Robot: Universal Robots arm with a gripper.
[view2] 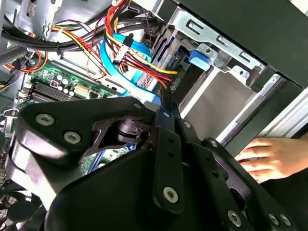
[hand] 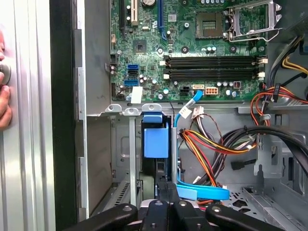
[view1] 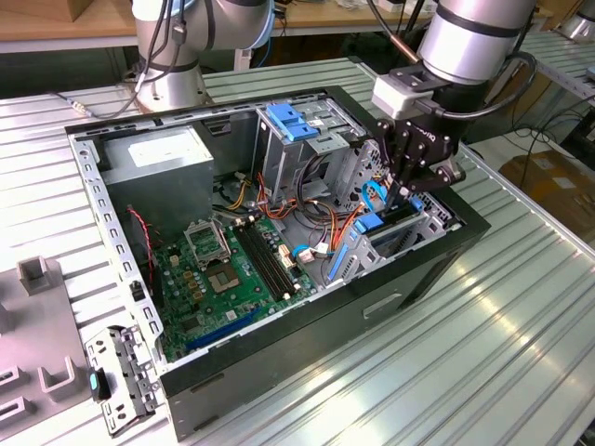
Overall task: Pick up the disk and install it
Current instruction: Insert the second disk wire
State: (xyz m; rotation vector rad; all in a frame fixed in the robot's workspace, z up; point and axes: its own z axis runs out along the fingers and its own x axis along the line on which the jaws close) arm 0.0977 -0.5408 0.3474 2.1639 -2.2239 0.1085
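The black multi-link gripper (view1: 402, 197) hangs low inside the open black desktop computer case (view1: 390, 297), at the drive cage by the case's front wall. Its fingers are drawn narrow, the tips close together. I cannot tell whether they pinch anything.

Directly under the fingertips, the disk (hand: 156, 137) stands on edge in a slot of the silver sheet-metal cage. In the first wrist view it shows as a light blue plastic carrier end with a dark body behind it, just ahead of the gripper (hand: 166, 187). In the exterior view the same blue end (view1: 372, 223) sits just below the fingers. Its labelled face is hidden.

A light blue flat ribbon cable (hand: 202, 192) curls right beside the fingers. A bundle of red, yellow, orange and black wires (hand: 211, 144) lies just past it. In the second wrist view the gripper (view2: 163, 103) points at that ribbon cable (view2: 115, 62), and a small blue plastic clip (view2: 199, 57) sits on the cage rail nearby.

Farther from the gripper lies the green motherboard (hand: 192, 48), flat on the case floor. The exterior view adds the large grey power supply box (view1: 158, 163) at the far corner and a blue plastic latch (view1: 293, 121) on top of the tall metal bay.

A person's hand (view2: 269, 156) rests at the table's edge, away from the case; the first wrist view catches its fingertips (hand: 4, 91) at the ribbed metal table (hand: 29, 168).
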